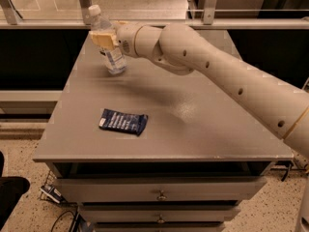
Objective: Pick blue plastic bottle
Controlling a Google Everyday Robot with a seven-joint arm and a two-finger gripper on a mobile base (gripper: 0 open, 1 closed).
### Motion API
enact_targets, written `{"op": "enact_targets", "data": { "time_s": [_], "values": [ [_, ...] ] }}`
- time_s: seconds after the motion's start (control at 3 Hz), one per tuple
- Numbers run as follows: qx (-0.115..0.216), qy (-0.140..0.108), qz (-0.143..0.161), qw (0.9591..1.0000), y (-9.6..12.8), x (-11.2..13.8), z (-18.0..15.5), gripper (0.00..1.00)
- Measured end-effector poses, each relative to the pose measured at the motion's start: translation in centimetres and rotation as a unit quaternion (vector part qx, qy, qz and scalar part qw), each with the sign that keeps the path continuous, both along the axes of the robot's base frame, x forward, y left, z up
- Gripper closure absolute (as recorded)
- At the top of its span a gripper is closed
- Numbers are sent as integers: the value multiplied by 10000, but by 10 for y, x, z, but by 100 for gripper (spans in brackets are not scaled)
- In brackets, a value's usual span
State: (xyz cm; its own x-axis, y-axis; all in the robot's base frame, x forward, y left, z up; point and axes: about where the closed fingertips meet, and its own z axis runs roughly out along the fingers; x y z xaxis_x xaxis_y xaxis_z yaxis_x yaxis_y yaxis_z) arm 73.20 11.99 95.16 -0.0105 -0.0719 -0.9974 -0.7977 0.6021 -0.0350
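The blue plastic bottle (115, 60) is clear with a white cap and stands at the far left of the grey table (203, 124). It leans with its cap toward the left. My gripper (102, 37) reaches in from the right and its tan fingers (99, 36) are closing around the bottle's upper body. The bottle's base is at or just above the tabletop; I cannot tell whether it touches.
A flat dark blue snack packet (123, 122) lies on the table's front left. Drawers (159, 195) sit under the tabletop. A glass railing with metal posts (208, 4) runs behind the table. My long white arm (227, 81) crosses the table's right side.
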Motion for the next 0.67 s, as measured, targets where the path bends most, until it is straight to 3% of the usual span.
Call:
{"op": "enact_targets", "data": {
  "time_s": [0.33,0.67],
  "values": [
    [1,0,19,10000,3,-1,0,89],
    [2,1,34,10000,5,-1,0,100]
  ]
}}
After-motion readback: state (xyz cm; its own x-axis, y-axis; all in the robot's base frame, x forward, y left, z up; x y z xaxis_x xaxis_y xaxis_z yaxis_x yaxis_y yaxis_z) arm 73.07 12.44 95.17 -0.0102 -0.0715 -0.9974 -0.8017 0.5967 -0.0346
